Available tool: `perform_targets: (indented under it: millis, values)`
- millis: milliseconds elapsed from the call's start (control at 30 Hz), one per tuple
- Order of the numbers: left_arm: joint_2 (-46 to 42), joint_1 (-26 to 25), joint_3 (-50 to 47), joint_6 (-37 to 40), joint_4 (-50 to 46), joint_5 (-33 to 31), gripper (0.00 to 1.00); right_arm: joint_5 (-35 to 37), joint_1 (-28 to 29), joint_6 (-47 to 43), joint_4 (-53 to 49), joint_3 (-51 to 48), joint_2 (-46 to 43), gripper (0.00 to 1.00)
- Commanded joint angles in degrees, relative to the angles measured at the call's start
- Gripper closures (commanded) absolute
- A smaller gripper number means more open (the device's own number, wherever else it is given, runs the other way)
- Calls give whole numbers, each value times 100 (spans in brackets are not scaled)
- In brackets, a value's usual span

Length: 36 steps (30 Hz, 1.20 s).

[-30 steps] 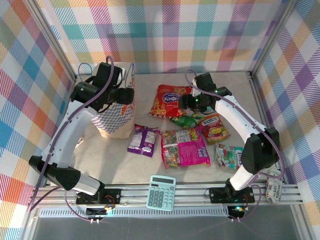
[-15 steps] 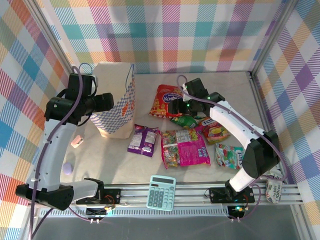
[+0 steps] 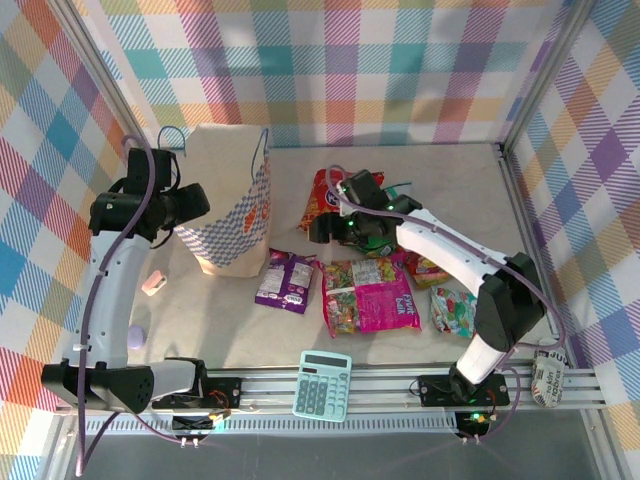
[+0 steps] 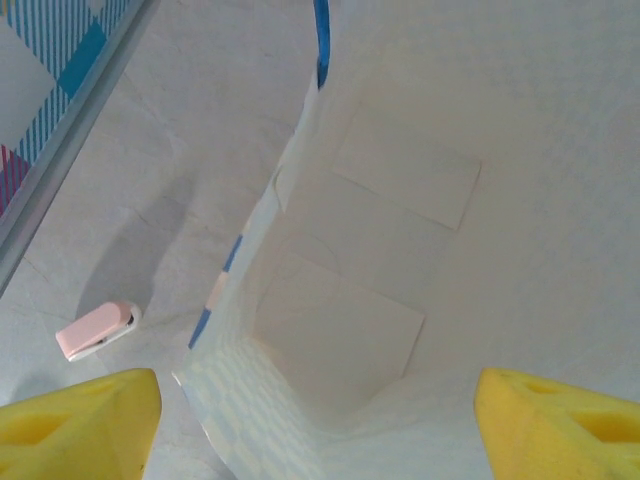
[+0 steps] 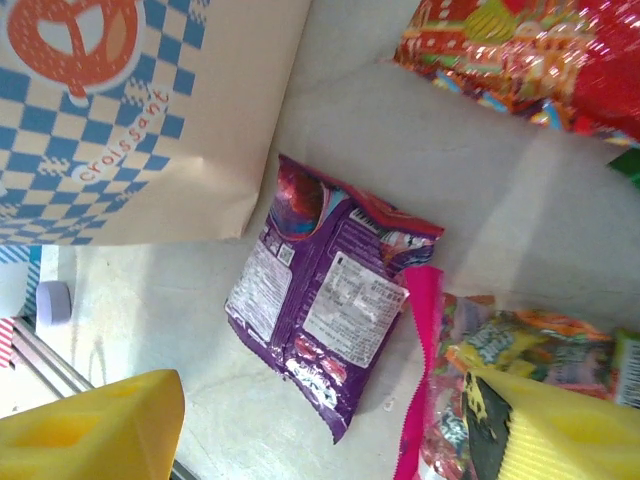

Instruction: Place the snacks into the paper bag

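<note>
The paper bag (image 3: 232, 205) stands upright at the back left, its mouth open. My left gripper (image 3: 195, 205) is open at the bag's left rim; in the left wrist view its yellow fingertips (image 4: 80, 415) frame the bag's pale bare inside (image 4: 400, 250). My right gripper (image 3: 320, 230) hangs open with nothing in it, above the gap between the red-orange packet (image 3: 328, 195) and the purple packet (image 3: 285, 280). The purple packet (image 5: 330, 300) lies flat just beyond its fingers (image 5: 90, 425). Magenta (image 3: 372, 295), green (image 3: 370, 242), orange (image 3: 432, 266) and teal (image 3: 455, 310) packets lie on the table.
A pale teal calculator (image 3: 322, 385) sits on the front rail. A pink clip (image 3: 153, 284) and a small lilac object (image 3: 136, 336) lie left of the bag. Plaid walls close in the back and sides.
My left gripper has pulled back from over the bag's mouth to its left rim. My right gripper has moved left and nearer, from the green packet toward the purple one.
</note>
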Motion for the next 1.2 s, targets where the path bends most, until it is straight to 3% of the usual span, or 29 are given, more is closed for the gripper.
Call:
perform_targets:
  millis: [0,233,567,1167]
  values:
    - [40,139,-83,-48,310,-116,18,-137,166,102,104,352,175,26]
    - [-206,220,-644,220,1008,-118,8,-260,454,182,45,571,574,26]
    - [20,315,-921,694,1372,282,6,-261,705,332,-59,719,885,26]
    - [329,405,-808,296,1245,896,9,-126,1295,1369,-78,239,1360,25]
